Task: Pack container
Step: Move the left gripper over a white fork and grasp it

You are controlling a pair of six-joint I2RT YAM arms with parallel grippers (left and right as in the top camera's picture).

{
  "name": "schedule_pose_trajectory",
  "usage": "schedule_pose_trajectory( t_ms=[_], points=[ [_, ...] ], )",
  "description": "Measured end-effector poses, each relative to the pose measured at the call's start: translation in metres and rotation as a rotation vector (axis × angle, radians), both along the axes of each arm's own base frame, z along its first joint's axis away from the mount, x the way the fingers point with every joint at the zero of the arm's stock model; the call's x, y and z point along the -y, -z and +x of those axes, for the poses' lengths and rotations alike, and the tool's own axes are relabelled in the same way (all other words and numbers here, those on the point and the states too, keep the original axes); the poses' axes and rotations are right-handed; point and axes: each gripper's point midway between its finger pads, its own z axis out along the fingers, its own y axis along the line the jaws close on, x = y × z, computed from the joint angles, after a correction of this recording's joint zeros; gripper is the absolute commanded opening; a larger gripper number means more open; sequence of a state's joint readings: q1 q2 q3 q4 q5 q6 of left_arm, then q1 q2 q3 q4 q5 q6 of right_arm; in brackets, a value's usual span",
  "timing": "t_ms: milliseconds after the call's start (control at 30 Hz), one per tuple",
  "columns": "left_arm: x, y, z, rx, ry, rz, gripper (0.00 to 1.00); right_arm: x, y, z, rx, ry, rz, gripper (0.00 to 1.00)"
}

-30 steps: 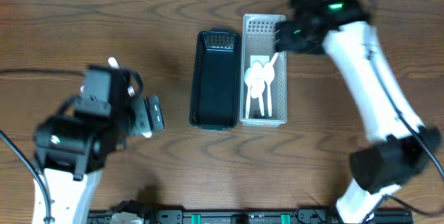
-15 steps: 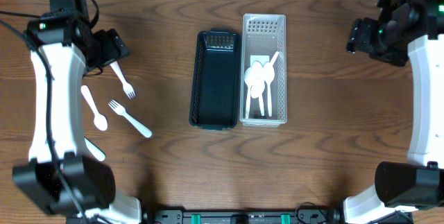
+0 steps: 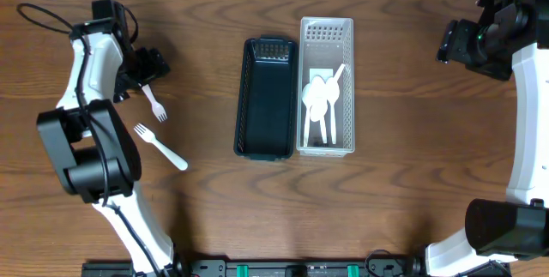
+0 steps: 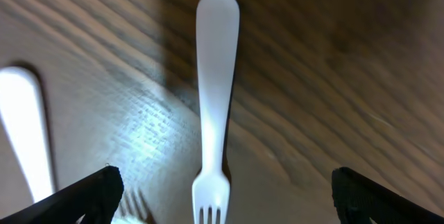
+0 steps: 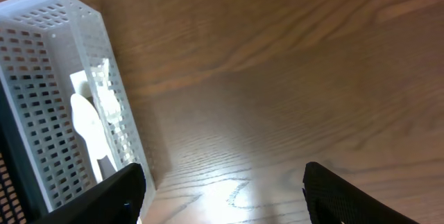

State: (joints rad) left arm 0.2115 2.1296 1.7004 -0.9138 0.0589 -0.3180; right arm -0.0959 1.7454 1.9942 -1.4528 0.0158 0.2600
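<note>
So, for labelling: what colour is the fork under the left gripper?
Plain white fork, clearest in the left wrist view.

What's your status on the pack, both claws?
Left claw open over a fork, not gripping. Right claw open, empty, right of the white basket. Black basket empty; second fork loose on table. Nothing blocking.

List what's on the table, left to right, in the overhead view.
Order: lower white fork → black basket → white perforated basket, white spoons inside → right gripper. The left gripper and upper fork overlap the first fork's span, so they are skipped.
</note>
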Motion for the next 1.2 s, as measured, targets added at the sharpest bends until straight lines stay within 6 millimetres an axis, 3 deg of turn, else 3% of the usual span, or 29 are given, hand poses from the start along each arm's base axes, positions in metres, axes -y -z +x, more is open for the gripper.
schedule_pose_trajectory(
  t_ms=[367, 1067, 1133, 1200],
  points=[
    [0.005, 0.036, -0.005, -0.075, 0.002, -0.039, 0.98, 0.004, 0.0, 0.0, -0.001, 0.026, -0.018, 0.75],
    [0.013, 0.048, -0.013, -0.097, 0.005, -0.079, 0.99, 0.007, 0.0, -0.001, -0.003, 0.056, -0.025, 0.74],
    [0.013, 0.048, -0.013, -0.096, 0.004, -0.079, 0.94, 0.008, 0.0, -0.001, -0.003, 0.057, -0.025, 0.73],
    [0.012, 0.048, -0.012, -0.094, -0.002, -0.074, 0.83, 0.008, 0.0, -0.001, -0.003, 0.057, -0.025, 0.73]
  ],
)
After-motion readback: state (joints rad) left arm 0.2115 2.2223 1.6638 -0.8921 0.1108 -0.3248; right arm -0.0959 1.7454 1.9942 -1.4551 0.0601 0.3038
